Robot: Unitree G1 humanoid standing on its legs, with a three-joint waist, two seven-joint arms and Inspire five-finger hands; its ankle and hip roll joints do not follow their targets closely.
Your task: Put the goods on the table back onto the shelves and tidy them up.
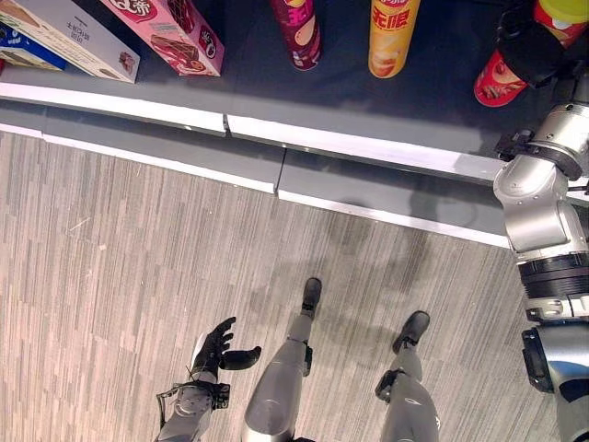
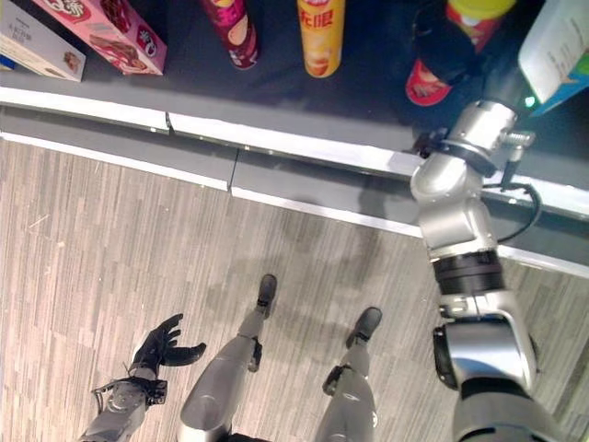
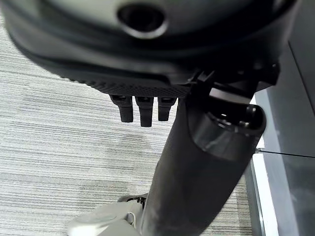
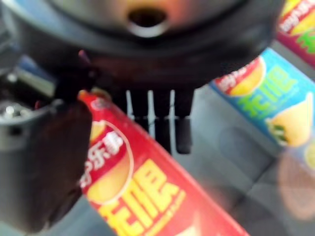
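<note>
Gripping red can, right hand

Dark grey shelf board with a pale front edge strip, above a floor of grey-brown streaked planks. On the board, taking the upright yellow crisp tube as landmark: just to its left a dark red crisp tube; further left a pink cardboard biscuit box, tilted; beyond that a white flat carton at the corner; well to its right a red crisp tube with a yellow lid, leaning.
</note>
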